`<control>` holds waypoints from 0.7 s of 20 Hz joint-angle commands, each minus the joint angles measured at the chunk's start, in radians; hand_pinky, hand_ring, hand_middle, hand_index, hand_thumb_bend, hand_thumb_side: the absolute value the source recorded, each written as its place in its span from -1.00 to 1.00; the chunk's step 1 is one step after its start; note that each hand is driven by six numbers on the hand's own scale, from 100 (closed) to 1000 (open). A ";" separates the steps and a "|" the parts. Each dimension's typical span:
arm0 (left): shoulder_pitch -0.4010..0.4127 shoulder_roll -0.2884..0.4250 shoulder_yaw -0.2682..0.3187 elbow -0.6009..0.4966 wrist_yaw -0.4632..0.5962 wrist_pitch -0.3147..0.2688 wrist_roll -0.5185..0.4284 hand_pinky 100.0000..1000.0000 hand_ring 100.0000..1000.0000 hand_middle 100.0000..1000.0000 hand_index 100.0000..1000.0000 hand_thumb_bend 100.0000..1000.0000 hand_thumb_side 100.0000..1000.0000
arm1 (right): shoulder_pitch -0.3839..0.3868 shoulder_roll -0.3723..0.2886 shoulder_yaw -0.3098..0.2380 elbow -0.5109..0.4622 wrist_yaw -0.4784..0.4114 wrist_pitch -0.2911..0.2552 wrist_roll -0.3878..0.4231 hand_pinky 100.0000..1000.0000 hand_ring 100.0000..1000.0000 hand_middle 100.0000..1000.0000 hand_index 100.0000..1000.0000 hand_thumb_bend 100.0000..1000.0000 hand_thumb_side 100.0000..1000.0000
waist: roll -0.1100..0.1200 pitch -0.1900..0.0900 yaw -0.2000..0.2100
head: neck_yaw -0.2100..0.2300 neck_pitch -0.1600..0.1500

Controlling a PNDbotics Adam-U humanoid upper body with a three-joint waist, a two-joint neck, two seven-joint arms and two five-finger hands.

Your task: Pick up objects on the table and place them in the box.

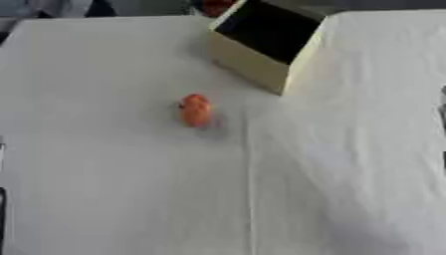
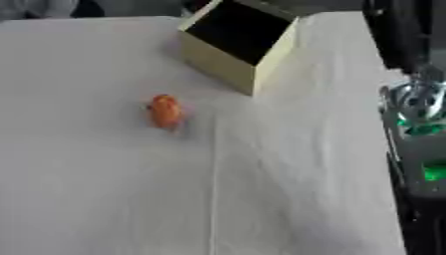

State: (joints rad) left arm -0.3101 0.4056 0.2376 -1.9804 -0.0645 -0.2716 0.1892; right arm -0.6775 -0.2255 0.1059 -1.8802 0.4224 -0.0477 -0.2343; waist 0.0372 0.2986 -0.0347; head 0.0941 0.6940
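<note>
While nothing touches it, a small orange thing (image 1: 195,110) lies on the tabletop (image 1: 104,189), a little left of the middle. It is roughly round, about as long as it is wide. It is too blurry to say what it is. A soft shadow sits just to its right.

Up and to the right of it, well apart, stands the box (image 1: 261,47). The box is pale yellow on the outside and dark on the inside. It sits turned, with one corner toward the orange thing, and its open top can be seen from above. What is inside it cannot be made out.

Behind the box, at the far edge, a bit of something red (image 1: 213,6) peeks out. Its shape cannot be told.

A white cloth covers the tabletop, and a fold line (image 1: 253,199) runs down it from near the box toward the robot.

At the right edge of the right eye view, a black and silver arm (image 2: 416,114) shows, with some green spots on it. The right hand itself cannot be seen, but it is open wide. The left hand does not show in either view.
</note>
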 commanded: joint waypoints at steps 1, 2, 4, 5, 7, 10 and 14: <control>-0.007 0.145 -0.042 -0.020 -0.071 0.075 -0.030 0.14 0.38 0.52 0.63 -1.00 0.15 | -0.014 -0.012 0.004 -0.014 0.008 -0.001 0.003 0.47 0.55 0.33 0.41 -1.00 0.69 | 0.003 -0.021 -0.002 | 0.001 0.007; -0.009 0.185 -0.062 -0.020 -0.090 0.097 -0.036 0.14 0.38 0.52 0.63 -1.00 0.14 | -0.015 -0.012 0.005 -0.013 0.008 -0.001 0.004 0.47 0.55 0.33 0.41 -1.00 0.69 | 0.005 -0.021 -0.004 | 0.000 0.008; -0.017 0.271 -0.109 -0.020 -0.128 0.126 -0.058 0.15 0.39 0.52 0.63 -1.00 0.12 | -0.018 -0.013 0.008 -0.013 0.008 -0.002 0.006 0.47 0.55 0.33 0.41 -1.00 0.69 | 0.007 -0.021 -0.007 | 0.000 0.009; -0.022 0.313 -0.133 -0.020 -0.144 0.138 -0.072 0.16 0.40 0.51 0.63 -1.00 0.09 | -0.019 -0.014 0.009 -0.012 0.009 -0.002 0.008 0.47 0.55 0.33 0.41 -1.00 0.69 | 0.009 -0.020 -0.008 | 0.001 0.010; -0.037 0.391 -0.182 -0.020 -0.162 0.161 -0.107 0.18 0.41 0.51 0.63 -1.00 0.08 | -0.020 -0.014 0.012 -0.011 0.008 -0.003 0.010 0.47 0.55 0.33 0.41 -1.00 0.69 | 0.012 -0.020 -0.010 | 0.004 0.011; -0.066 0.492 -0.258 -0.019 -0.159 0.187 -0.179 0.19 0.42 0.51 0.65 -1.00 0.08 | -0.023 -0.014 0.016 -0.010 0.007 -0.004 0.014 0.47 0.55 0.33 0.41 -1.00 0.69 | 0.016 -0.020 -0.015 | 0.010 0.011; -0.115 0.600 -0.343 -0.016 -0.134 0.206 -0.281 0.22 0.44 0.51 0.66 -1.00 0.10 | -0.027 -0.013 0.020 -0.008 0.005 -0.005 0.018 0.47 0.55 0.33 0.41 -1.00 0.70 | 0.019 -0.019 -0.022 | 0.017 0.011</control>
State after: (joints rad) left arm -0.4095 0.9392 -0.0913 -1.9825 -0.2071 -0.0708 -0.0640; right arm -0.6865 -0.2256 0.1246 -1.8798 0.4244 -0.0520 -0.2201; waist 0.0543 0.2985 -0.0569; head 0.1062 0.6947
